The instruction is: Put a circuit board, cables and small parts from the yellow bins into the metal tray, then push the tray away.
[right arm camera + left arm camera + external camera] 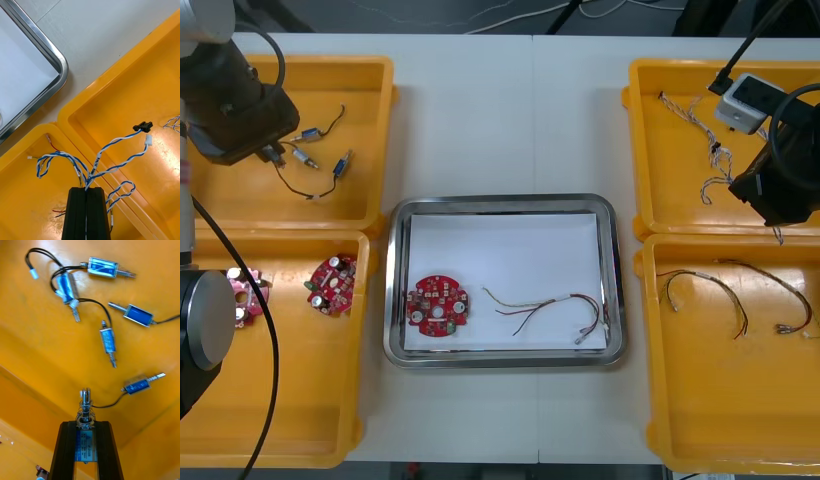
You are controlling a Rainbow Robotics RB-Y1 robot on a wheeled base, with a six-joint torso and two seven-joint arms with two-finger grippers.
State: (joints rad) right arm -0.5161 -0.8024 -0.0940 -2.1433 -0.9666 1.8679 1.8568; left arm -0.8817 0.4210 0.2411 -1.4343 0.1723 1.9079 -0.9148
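Observation:
Over the far left yellow bin (pixel 370 75) my left gripper (pixel 85 424) is shut on a small metal part (pixel 85 416) with a blue body and a spring; it is lifted above several like parts (pixel 108 339) lying in the bin. Above the seam between the two right bins, my right gripper (pixel 86 192) is shut on a twisted blue and white cable (pixel 112 168), whose strands trail over both. The metal tray (pixel 502 203), white inside, holds a round red circuit board (pixel 438 305) and a red and yellow cable (pixel 552 310).
The near left bin (pixel 290 420) holds two more circuit boards (pixel 331 284). More twisted cables (pixel 692 115) lie in the far right bin (pixel 650 150), and thin dark cables (pixel 705 290) in the near right bin (pixel 720 400). Bare table surrounds the tray.

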